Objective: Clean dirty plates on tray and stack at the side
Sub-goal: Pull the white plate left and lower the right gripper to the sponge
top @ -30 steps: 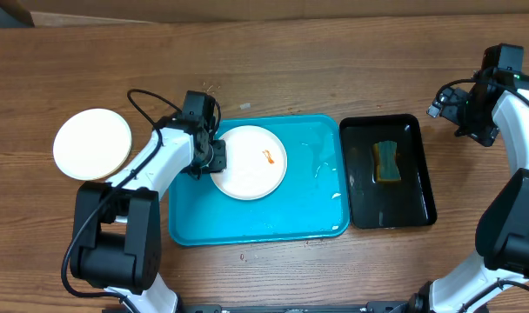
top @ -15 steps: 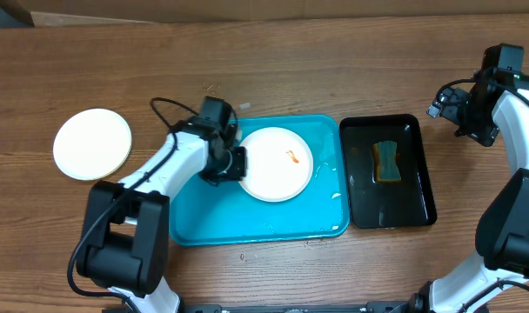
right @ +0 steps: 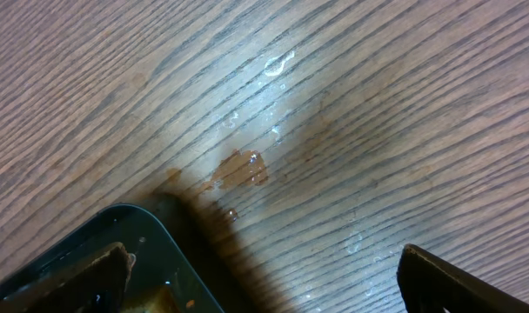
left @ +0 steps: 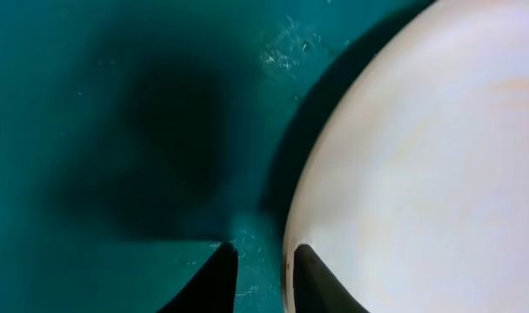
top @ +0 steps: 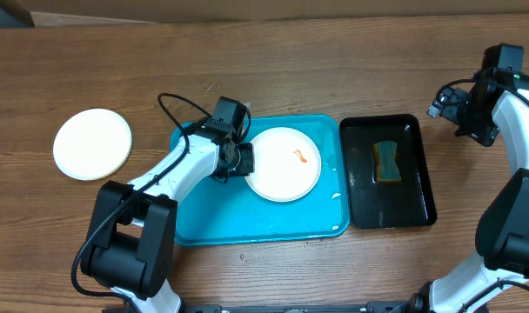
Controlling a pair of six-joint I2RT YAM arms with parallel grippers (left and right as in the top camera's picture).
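A white dirty plate [top: 286,169] with a small orange-red smear [top: 300,156] lies in the right half of the turquoise tray [top: 212,222]. My left gripper [top: 245,160] is closing on the plate's left rim. In the left wrist view its fingertips [left: 263,274] straddle the rim of the plate [left: 421,174] over the tray floor [left: 117,130]. A pale plate [top: 92,143] lies on the table at the far left. My right gripper [top: 460,109] hangs open and empty above the table, beyond the right tray's far right corner; the right wrist view also shows it open [right: 264,278].
A narrow black tray [top: 418,187] holding water and a yellow-green sponge [top: 387,162] stands right of the turquoise tray; its corner shows in the right wrist view [right: 117,243]. Water drops [right: 243,167] lie on the wooden table.
My left gripper has moved to the right across the turquoise tray, moving the plate with it. The right arm has not moved.
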